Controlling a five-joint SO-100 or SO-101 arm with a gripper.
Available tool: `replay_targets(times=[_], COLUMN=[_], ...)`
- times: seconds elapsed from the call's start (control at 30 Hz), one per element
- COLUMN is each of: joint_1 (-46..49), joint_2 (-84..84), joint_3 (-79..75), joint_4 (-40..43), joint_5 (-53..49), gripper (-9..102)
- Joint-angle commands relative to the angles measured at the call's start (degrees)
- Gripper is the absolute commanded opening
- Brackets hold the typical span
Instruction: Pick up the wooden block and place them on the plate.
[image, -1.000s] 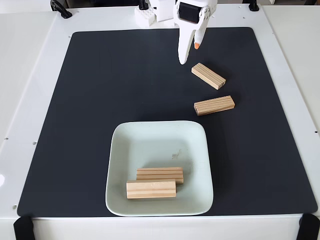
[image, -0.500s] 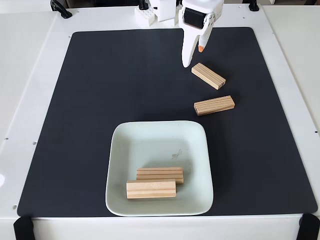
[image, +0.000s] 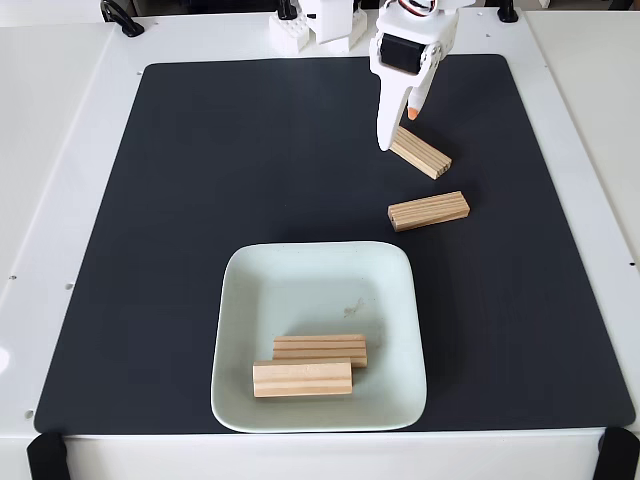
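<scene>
In the fixed view the pale mint-green plate (image: 318, 290) sits on the black mat (image: 200, 200) toward six o'clock, and it holds two wooden blocks: one block (image: 320, 350) lies flat near the plate's middle-lower part, its grooves running left to right, and a second block (image: 302, 379) lies just in front of it at about six o'clock, parallel and touching or nearly touching it — the two overlap slightly in this view. The rest of the plate's floor is bare apart from a faint smudge near its centre. Two more blocks lie on the mat outside the plate, toward one to two o'clock: the nearer one (image: 429, 210) lies almost level with a slight tilt, just beyond the plate's far right corner, and the farther one (image: 424, 154) is angled diagonally. The white tool (image: 397, 128) hangs over the far left end of that diagonal block, its long white finger and orange-tipped finger pointing down with a narrow gap between them — they stand slightly apart, clamped on nothing. The mat lies on a white surface (image: 60, 120).
</scene>
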Motion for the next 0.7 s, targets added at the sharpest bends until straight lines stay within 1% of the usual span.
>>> replay_targets(times=[0.0, 0.37, 0.67], joint_1=[0.0, -2.3, -2.7], joint_2=[-0.6, -1.2, -6.1], joint_3=[-2.5, -2.4, -4.3], joint_4=[-0.4, -5.5, -5.3], joint_5=[1.8, 2.9, 5.5], gripper=[29, 29, 29])
